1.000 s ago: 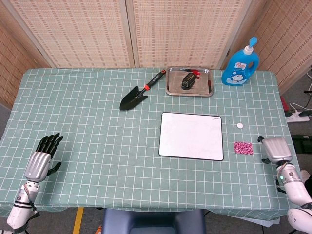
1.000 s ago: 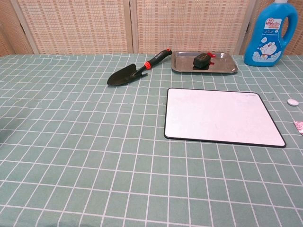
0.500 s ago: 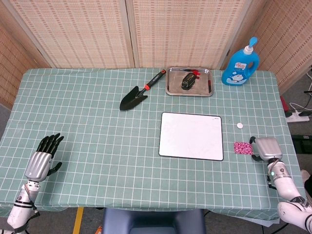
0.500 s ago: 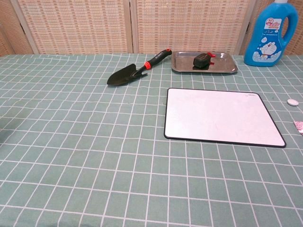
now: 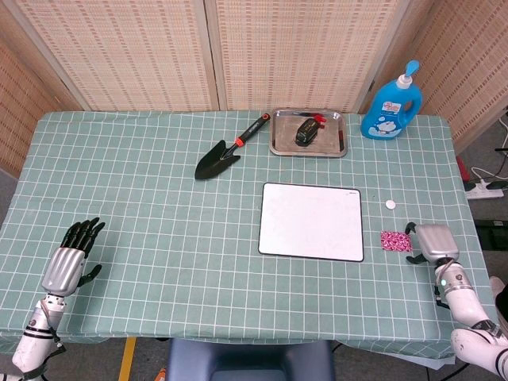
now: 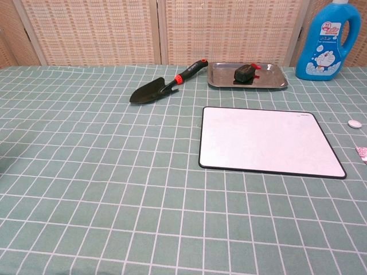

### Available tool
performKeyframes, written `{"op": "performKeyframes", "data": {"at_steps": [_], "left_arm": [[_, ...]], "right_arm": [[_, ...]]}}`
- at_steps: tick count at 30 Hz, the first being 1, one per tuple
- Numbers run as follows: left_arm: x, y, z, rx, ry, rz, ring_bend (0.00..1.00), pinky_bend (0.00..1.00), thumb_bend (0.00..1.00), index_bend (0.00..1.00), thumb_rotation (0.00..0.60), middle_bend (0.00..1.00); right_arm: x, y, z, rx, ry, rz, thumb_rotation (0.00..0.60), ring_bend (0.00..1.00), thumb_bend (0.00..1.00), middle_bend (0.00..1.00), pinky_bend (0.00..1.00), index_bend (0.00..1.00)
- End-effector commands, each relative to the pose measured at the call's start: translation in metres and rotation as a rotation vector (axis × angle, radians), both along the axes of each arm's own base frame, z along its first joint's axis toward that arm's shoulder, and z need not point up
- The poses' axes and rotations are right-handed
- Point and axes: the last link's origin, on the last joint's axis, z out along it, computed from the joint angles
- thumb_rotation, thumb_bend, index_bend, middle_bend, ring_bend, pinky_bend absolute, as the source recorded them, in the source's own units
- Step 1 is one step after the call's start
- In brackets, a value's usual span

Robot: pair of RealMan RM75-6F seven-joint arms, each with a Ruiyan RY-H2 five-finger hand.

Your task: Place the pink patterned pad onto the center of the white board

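Small pink patterned pad point(image 5: 396, 240) lies just right of black-edged white board point(image 5: 311, 221); right hand point(image 5: 429, 242) beside pad, grip unclear; left hand point(image 5: 67, 258) spread, far left of board

place: staged robot test room | evidence: checked tablecloth point(image 5: 159, 198), woven screen panels point(image 5: 286, 48), unrelated props

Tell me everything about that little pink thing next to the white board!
The pink pad is small, flat and roughly rectangular, with a speckled pink and white pattern. It looks thin and soft. It lies flat on the green checked tablecloth, just right of the white board, apart from it. The right robot hand sits close beside it; whether its fingers touch the pad cannot be told. The chest view shows only its edge.
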Motion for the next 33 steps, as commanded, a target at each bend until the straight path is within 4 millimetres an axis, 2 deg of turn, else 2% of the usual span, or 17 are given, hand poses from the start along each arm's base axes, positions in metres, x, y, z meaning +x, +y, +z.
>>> {"op": "performKeyframes", "data": {"at_steps": [1,24,33], "left_arm": [[0.0,0.0,0.0,-0.001,-0.003,0.002,0.0,0.0,0.22,0.0,0.6,0.0],[0.0,0.002,0.0,-0.007,-0.019,0.011,0.0,0.0,0.22,0.0,0.6,0.0],[-0.001,0.002,0.0,-0.01,-0.023,0.017,0.0,0.0,0.22,0.0,0.6,0.0]], "right_arm": [[0.0,-0.002,-0.002,0.007,0.006,0.001,0.557,0.93,0.16,0.96,0.99,0.35],[0.005,-0.017,-0.014,0.039,0.029,0.002,0.561,0.93,0.16,0.96,0.99,0.33],[0.006,-0.019,-0.016,0.045,0.024,-0.003,0.561,0.93,0.16,0.96,0.99,0.39]]}}
